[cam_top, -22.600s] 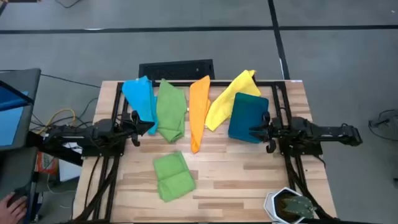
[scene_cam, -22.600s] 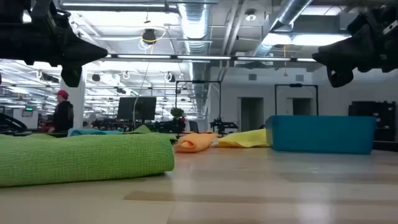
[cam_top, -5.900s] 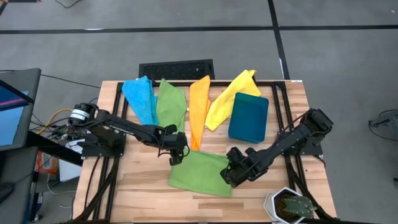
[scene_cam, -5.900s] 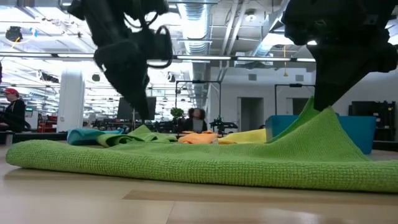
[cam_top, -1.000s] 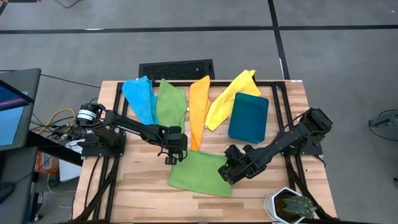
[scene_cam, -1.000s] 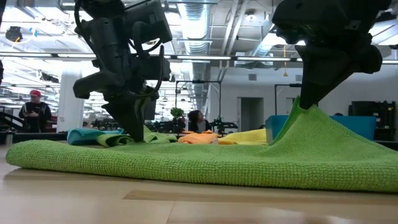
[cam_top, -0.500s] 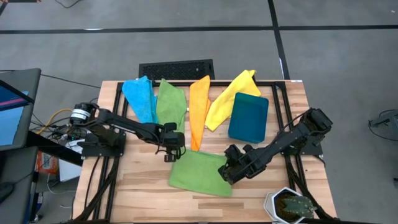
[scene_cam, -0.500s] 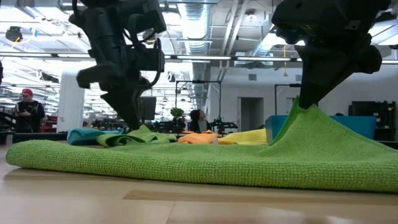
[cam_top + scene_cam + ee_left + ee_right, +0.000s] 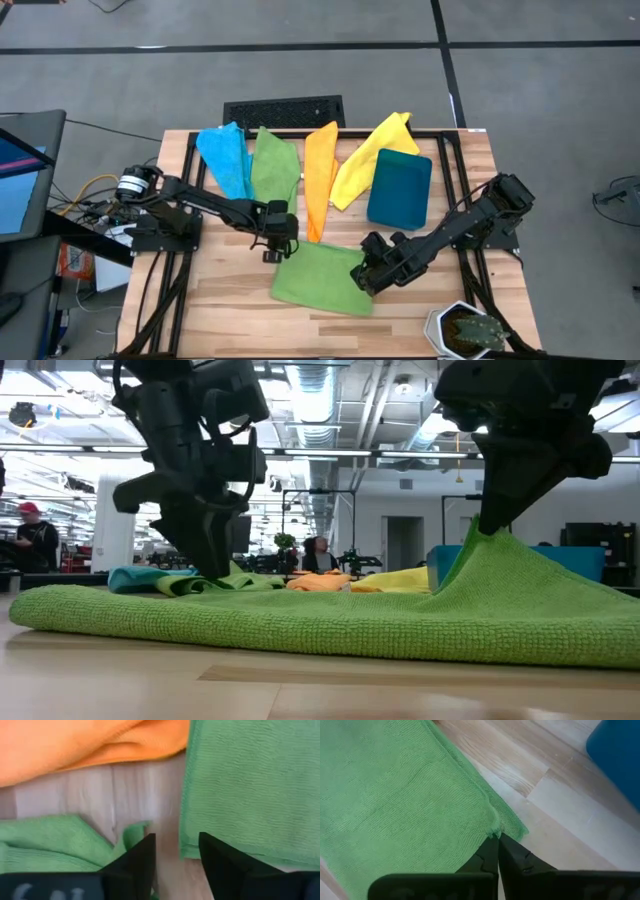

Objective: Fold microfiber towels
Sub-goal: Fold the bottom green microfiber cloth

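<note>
The right hand [image 9: 362,274] is clenched on the far right corner of the half-folded green towel [image 9: 320,280], pinching a small peak of cloth that rises in a ridge above the rest in the low view. The left hand [image 9: 272,248] hangs at that towel's far left corner with its fingers [image 9: 142,855] parted and nothing between them; the left wrist view shows bare wood in the gap, the towel's hem just beside one finger.

This green towel lies folded in half, in two layers, on the desk [image 9: 210,300], nearly flat apart from the lifted ridge, its looped nap plain to see. One fold has been made in it already, so by my reading the work on it is under way.

Beyond the green towel, toward the far edge of the desk, four more towels lie in a fan, bunched lengthwise and unfolded: a light blue towel [image 9: 224,158], a second green towel [image 9: 274,176], an orange towel [image 9: 320,178] and a yellow towel [image 9: 368,158]. A dark teal bin [image 9: 400,188] sits just beside the yellow one. All five towels are left to fold.
</note>
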Motion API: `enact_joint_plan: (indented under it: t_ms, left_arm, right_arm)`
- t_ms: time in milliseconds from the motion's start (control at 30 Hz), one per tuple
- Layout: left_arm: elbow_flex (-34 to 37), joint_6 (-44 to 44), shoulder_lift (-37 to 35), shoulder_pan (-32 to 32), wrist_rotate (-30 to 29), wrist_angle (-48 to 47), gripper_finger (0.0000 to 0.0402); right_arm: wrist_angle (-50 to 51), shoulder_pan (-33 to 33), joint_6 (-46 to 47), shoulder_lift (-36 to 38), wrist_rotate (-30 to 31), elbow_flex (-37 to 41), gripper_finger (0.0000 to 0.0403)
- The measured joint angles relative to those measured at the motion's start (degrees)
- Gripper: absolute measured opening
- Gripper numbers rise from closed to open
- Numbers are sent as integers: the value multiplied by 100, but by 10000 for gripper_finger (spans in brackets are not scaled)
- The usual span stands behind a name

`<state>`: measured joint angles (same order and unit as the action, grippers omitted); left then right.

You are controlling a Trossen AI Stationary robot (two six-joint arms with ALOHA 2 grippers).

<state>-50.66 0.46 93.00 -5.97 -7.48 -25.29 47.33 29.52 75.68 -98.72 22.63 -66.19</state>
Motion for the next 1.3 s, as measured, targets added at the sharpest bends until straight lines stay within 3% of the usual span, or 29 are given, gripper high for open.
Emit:
enact_joint_plan:
  t_ms: [400, 767, 1133, 1300]
  left_arm:
    - [22, 64, 93, -40, 29, 127, 141]
    - [22, 145, 93, -41, -77, 192, 77]
    - [183, 0, 91, -43, -79, 420, 133]
    - [272, -64, 91, -43, -66, 368, 136]
  right_arm:
    - [-15, -4, -115, 0, -2, 0, 28]
    - [-9, -4, -118, 0, -2, 0, 27]
    - [-11, -4, -118, 0, -4, 0, 22]
    - [-13, 7, -118, 0, -4, 0, 25]
